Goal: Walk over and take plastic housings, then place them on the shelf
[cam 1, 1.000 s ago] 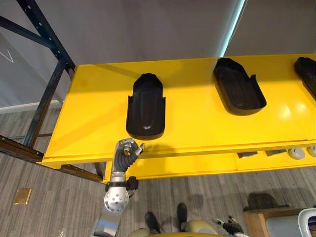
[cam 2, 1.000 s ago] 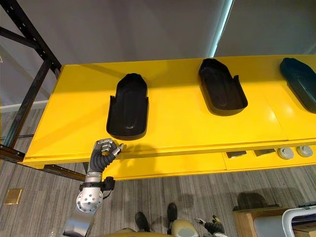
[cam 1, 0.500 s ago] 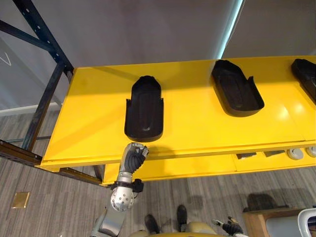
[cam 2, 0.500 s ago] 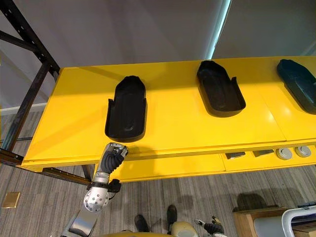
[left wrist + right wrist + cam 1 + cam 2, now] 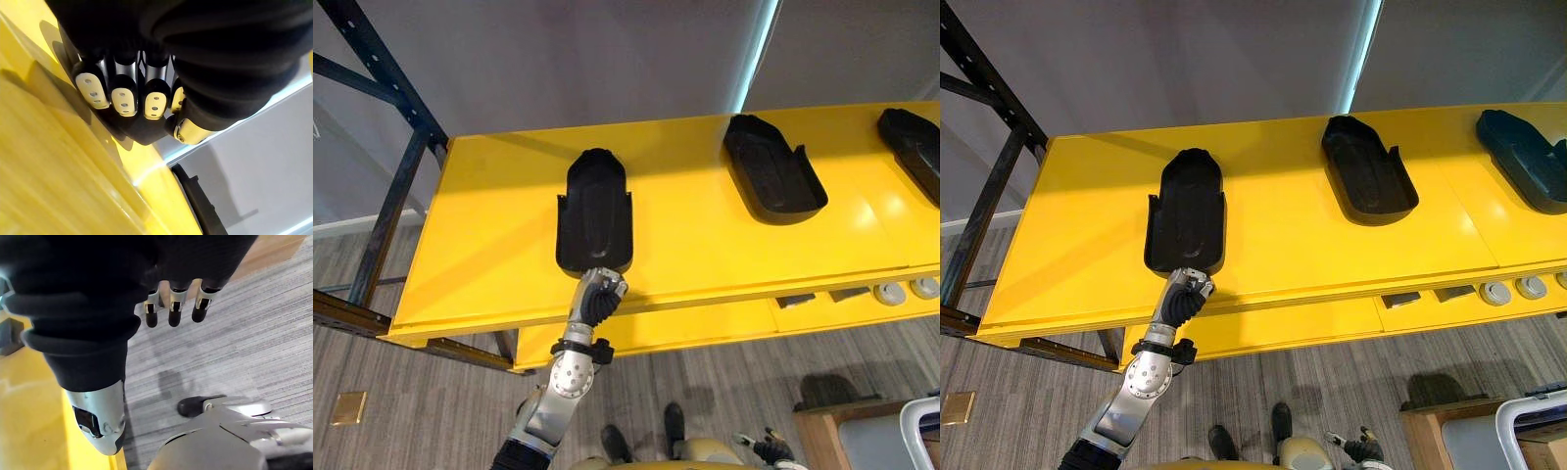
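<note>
A black plastic housing [image 5: 594, 211] lies lengthwise on the yellow shelf [image 5: 489, 235], left of the middle. My left hand [image 5: 601, 297] reaches up from below to the shelf's front edge, right at the housing's near end. Its fingers [image 5: 122, 98] are curled into a fist with the thumb [image 5: 191, 132] beside them, and nothing shows inside them. Whether the knuckles touch the housing's rim I cannot tell. My right hand [image 5: 173, 308] hangs low over the carpet with straight fingers and holds nothing.
Two more black housings [image 5: 773, 181] [image 5: 913, 139] lie further right on the same shelf. Small round parts [image 5: 889, 293] sit on a lower yellow level at the right. A dark blue rack upright [image 5: 374, 93] stands at the left. A wooden box [image 5: 837, 421] is at lower right.
My left arm has stretched forward and to the right, bringing the curled hand from left of the housing's near end up to it. The camera has shifted slightly. The housings lie as before.
</note>
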Controlling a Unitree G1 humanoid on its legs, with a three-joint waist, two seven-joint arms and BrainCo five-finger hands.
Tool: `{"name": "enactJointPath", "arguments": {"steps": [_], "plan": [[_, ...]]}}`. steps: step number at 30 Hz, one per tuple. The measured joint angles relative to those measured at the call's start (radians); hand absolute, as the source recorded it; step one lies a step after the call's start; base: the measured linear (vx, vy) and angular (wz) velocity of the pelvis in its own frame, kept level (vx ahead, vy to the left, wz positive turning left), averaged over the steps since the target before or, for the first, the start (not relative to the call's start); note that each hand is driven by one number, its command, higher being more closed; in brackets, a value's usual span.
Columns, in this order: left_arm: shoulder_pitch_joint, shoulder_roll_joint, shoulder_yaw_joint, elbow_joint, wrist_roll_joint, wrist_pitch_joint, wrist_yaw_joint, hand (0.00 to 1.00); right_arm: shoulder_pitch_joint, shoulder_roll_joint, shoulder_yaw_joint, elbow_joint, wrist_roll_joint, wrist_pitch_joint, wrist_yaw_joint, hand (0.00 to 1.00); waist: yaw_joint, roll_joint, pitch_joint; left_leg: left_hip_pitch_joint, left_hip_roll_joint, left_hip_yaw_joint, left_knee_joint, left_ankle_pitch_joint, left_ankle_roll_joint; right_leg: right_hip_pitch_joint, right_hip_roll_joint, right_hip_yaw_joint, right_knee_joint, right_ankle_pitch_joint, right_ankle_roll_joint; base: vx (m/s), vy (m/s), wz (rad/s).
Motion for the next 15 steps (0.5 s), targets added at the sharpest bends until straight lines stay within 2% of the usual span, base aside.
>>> {"name": "enactJointPath", "arguments": {"steps": [4, 10, 12, 15], "plan": [[-0.024, -0.001, 0.002, 0.014, 0.003, 0.021, 0.002, 1.00, -0.007, 0.001, 0.003, 0.000, -0.002, 0.002, -0.001, 0.00, -0.018, -0.001, -0.005, -0.007, -0.003, 0.001, -0.002, 0.000, 0.000, 0.000, -0.002, 0.001, -0.015, 0.011, 0.001, 0.00, 0.000, 0.00], [-0.115, -0.009, 0.009, 0.091, 0.033, 0.045, 0.003, 1.00, -0.009, 0.001, 0.005, 0.000, -0.004, 0.004, 0.000, 0.00, -0.028, 0.002, -0.014, -0.015, -0.005, 0.012, -0.002, 0.000, 0.000, -0.011, -0.004, 0.012, -0.019, 0.020, 0.001, -0.01, 0.000, -0.06], [-0.128, -0.009, 0.019, 0.099, 0.039, 0.059, 0.003, 1.00, -0.016, 0.003, 0.005, 0.000, -0.004, 0.004, 0.000, 0.00, -0.045, 0.002, -0.014, -0.015, -0.005, 0.015, -0.002, 0.000, 0.000, -0.012, -0.004, 0.014, -0.019, 0.020, 0.001, -0.01, -0.004, -0.04], [-0.150, -0.009, 0.021, 0.118, 0.040, 0.062, 0.002, 1.00, -0.017, 0.003, 0.004, 0.000, -0.004, 0.005, 0.002, 0.00, -0.046, 0.002, -0.014, -0.015, -0.005, 0.023, -0.002, -0.001, 0.001, -0.015, -0.004, 0.021, -0.019, 0.022, 0.001, -0.01, -0.004, -0.07]]}}
